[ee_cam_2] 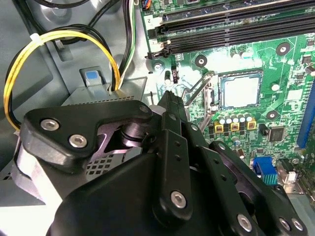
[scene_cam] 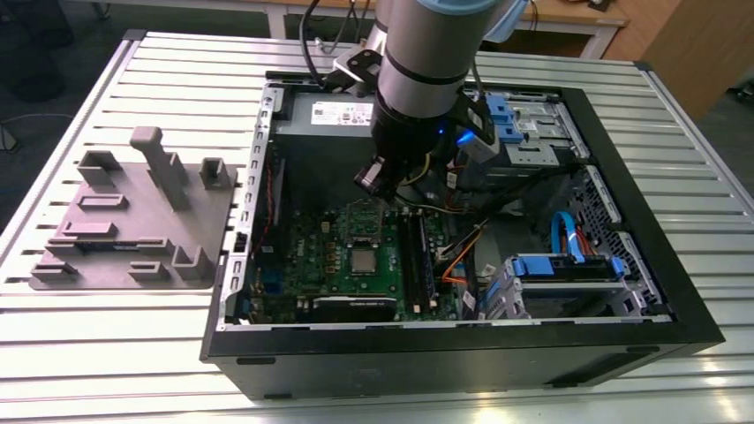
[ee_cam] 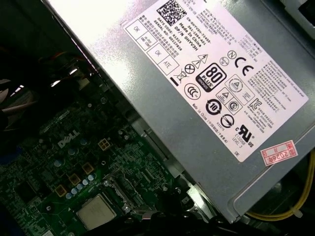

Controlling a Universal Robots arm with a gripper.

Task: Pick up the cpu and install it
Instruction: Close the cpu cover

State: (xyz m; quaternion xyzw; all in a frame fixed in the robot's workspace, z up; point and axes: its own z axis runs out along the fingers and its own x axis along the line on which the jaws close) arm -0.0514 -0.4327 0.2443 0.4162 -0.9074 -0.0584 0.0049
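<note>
The cpu (scene_cam: 363,260) is a small silvery square lying flat inside the metal-framed socket on the green motherboard (scene_cam: 309,265) in the open computer case. Both wrist views show the cpu (ee_cam_2: 241,92) (ee_cam: 96,212) with nothing on top of it. My gripper (scene_cam: 377,179) hangs over the motherboard's far end, close to the power-supply box, above and clear of the cpu. In the second wrist view the gripper's black linkage (ee_cam_2: 170,101) is in the foreground, a short way from the socket. A thin metal socket lever (ee_cam_2: 197,91) stands between the gripper and the cpu.
A grey power-supply box (ee_cam: 206,73) with a white label sits along the far case wall. Yellow and black cables (ee_cam_2: 49,39) loop beside it. Memory slots (ee_cam_2: 236,22) run beside the socket. Blue drive cages (scene_cam: 566,265) are on the exterior view's right; a grey fixture plate (scene_cam: 130,221) lies outside the case.
</note>
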